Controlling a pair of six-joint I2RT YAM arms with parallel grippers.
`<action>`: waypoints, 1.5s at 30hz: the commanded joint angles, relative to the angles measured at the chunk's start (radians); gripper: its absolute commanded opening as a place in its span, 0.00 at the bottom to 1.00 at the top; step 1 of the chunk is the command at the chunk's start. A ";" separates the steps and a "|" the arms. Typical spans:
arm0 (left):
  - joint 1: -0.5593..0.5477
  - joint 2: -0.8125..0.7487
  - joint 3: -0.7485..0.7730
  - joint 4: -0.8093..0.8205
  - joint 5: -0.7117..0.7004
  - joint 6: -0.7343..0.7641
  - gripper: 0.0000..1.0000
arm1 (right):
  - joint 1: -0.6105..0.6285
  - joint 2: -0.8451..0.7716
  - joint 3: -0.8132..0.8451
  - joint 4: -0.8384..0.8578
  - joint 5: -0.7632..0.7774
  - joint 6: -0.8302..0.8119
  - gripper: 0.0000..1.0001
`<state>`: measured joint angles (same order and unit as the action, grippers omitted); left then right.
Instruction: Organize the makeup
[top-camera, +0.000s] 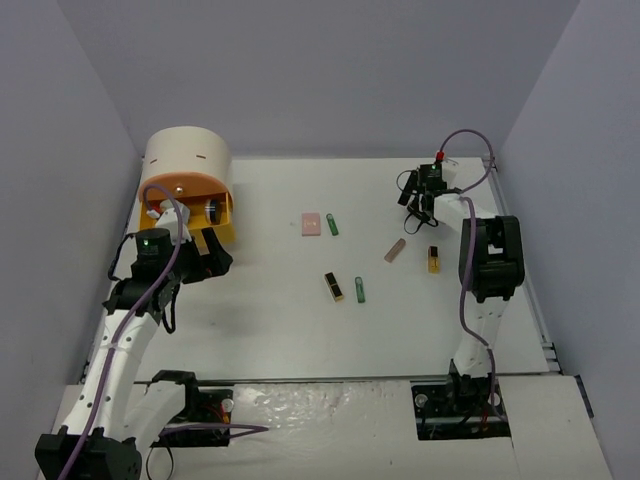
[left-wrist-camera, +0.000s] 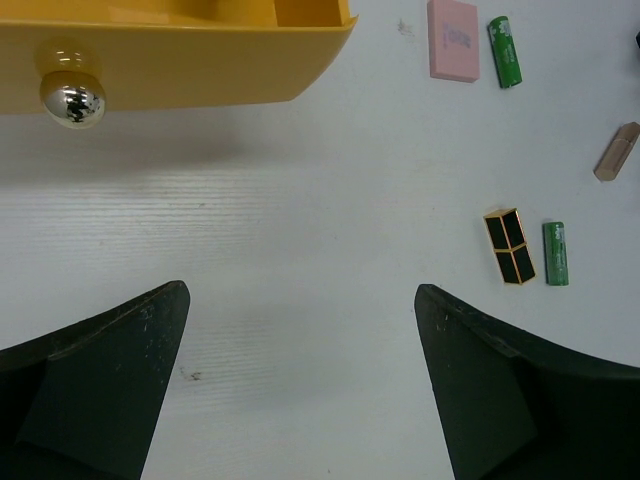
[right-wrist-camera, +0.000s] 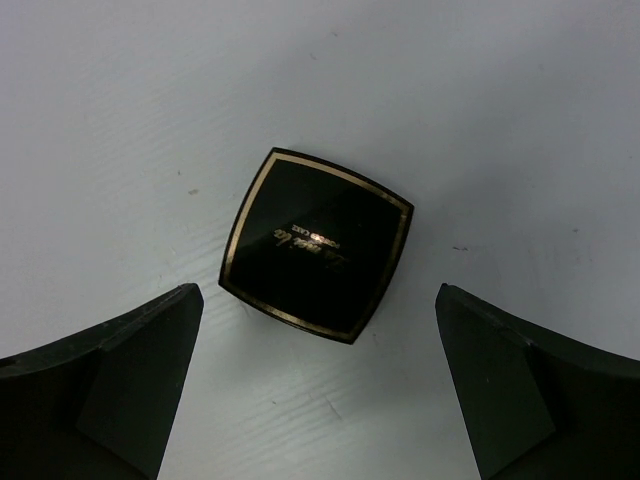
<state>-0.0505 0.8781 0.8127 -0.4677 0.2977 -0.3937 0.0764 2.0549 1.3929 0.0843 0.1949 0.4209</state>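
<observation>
Closest in, the near gold-black tube (top-camera: 334, 286) and the near green tube (top-camera: 360, 290) lie side by side on the bench (top-camera: 300, 330). They're well to the right of the drum box (top-camera: 188, 165) and nearer the arms than it is. Left tool (left-wrist-camera: 300, 300) now: fingers spread wide with nothing between them, hovering over bare bench just in front of the box's yellow drawer (left-wrist-camera: 170, 60). That drawer stands pulled out, chrome knob (left-wrist-camera: 72, 98) showing. Further right of the box, a tan stick (top-camera: 395, 250) lies slanted, and just past it there's a second gold-black tube (top-camera: 434, 259). Moving back, about level with the drawer, the pink square (top-camera: 312, 224) and the far green tube (top-camera: 332, 225) sit just beside each other, right of the box. And furthest across from the box, the right tool (right-wrist-camera: 320, 300) is spread open above the black compact (right-wrist-camera: 316, 243). The compact lies flat on the bench, lettered face up, a finger on either side and neither touching it.
</observation>
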 joint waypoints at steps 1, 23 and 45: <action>0.001 -0.012 0.038 0.035 -0.037 0.024 0.95 | 0.034 0.050 0.118 0.012 0.169 0.105 1.00; 0.001 -0.019 0.030 0.029 -0.036 0.021 0.95 | 0.046 0.144 0.144 -0.044 0.186 0.126 0.75; 0.003 0.037 0.287 -0.115 0.238 -0.130 0.95 | 0.518 -0.546 -0.227 0.112 -0.341 -0.456 0.06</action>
<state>-0.0505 0.9176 0.9439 -0.5713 0.4117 -0.4468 0.4769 1.7252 1.2118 0.0817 0.0553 0.1506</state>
